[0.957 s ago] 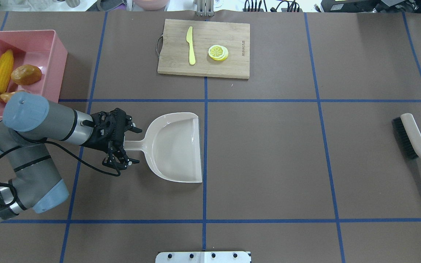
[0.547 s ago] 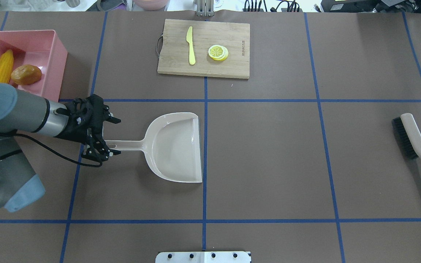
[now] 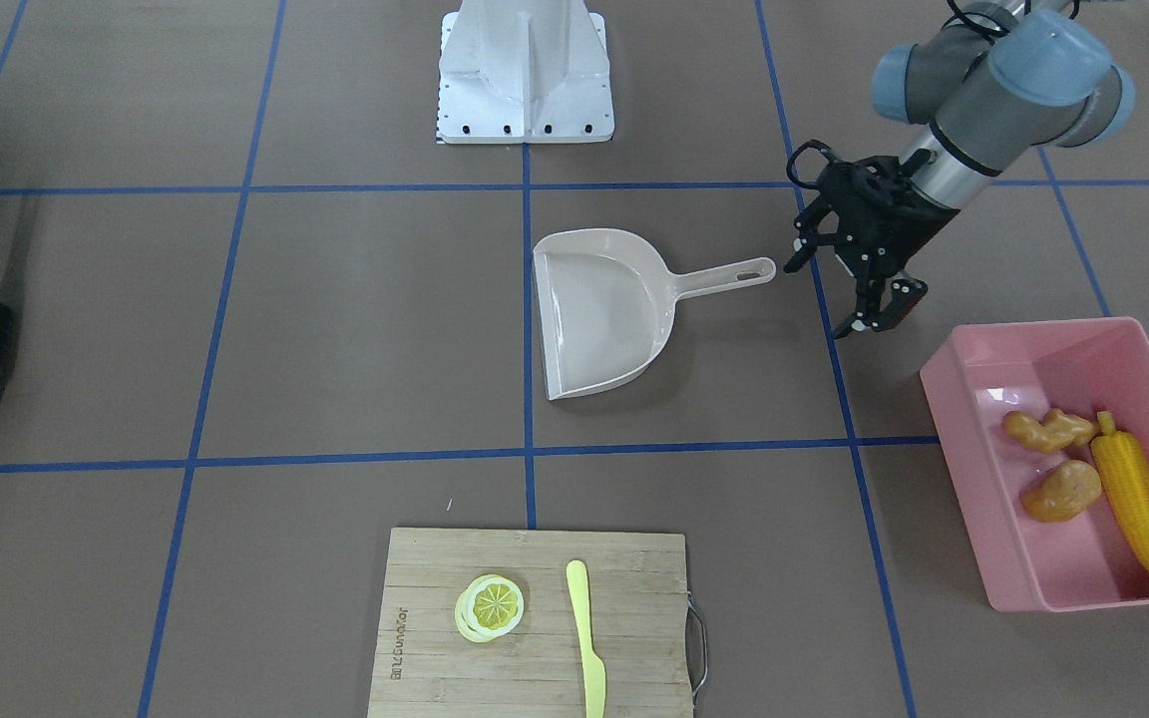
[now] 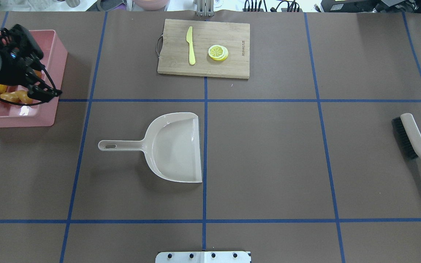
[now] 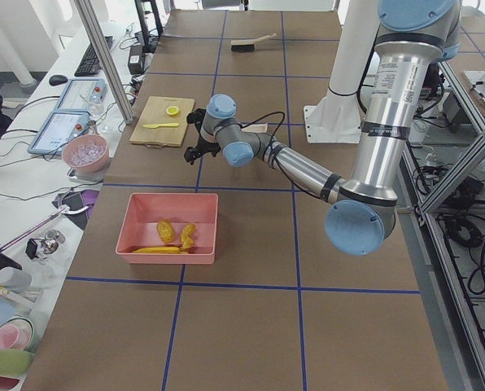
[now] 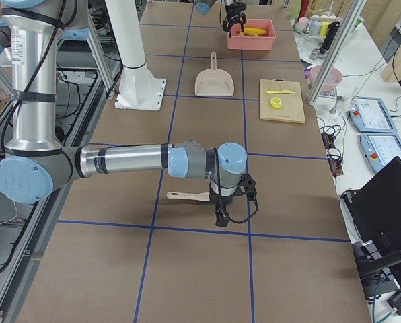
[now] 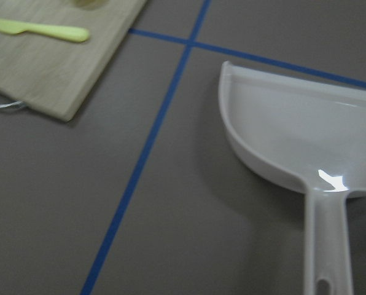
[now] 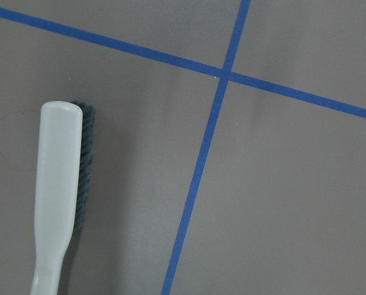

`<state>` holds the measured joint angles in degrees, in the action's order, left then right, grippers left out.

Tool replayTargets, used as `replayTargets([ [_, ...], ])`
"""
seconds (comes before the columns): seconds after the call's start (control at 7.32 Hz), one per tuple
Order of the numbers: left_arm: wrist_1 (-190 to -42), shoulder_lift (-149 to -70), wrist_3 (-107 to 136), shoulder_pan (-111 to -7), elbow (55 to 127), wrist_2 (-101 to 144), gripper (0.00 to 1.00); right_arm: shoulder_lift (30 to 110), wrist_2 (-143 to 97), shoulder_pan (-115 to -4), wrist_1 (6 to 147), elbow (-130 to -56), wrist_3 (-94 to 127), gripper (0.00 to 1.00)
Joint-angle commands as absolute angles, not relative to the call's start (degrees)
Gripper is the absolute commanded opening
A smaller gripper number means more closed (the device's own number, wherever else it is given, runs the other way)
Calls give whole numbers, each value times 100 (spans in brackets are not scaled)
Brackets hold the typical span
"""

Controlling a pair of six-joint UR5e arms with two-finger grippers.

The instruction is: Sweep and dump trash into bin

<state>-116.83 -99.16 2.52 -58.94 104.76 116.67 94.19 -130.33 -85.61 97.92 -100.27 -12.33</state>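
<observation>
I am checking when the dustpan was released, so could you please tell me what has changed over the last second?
The left hand, its fingers already spread around the dustpan handle, drew back off the handle's end and away toward the bin; it is open and holds nothing. The dustpan, the brush, the cutting board and the trash in the bin stayed put.

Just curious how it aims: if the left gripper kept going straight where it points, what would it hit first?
Most likely the bare brown table beside the handle of the dustpan. The left gripper, open, tilts downward there; it is well above the table and clear of that handle.
</observation>
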Motion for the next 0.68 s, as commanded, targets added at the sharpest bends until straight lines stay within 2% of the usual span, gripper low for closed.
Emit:
replayTargets([
  [0.0, -10587, -9494, 822, -7026, 10494, 11584, 98, 9457, -13034, -8561, 9809, -10020, -1239, 100],
  [0.27, -10240, -9072, 958, -8229, 10198, 12466, 98, 9439, -13060, -8561, 9800, -10046, -1230, 100],
  [0.55, -10239, -9053, 949, -9094, 9259, 13767, 98, 9448, -13043, -8561, 9800, -10028, -1239, 100],
])
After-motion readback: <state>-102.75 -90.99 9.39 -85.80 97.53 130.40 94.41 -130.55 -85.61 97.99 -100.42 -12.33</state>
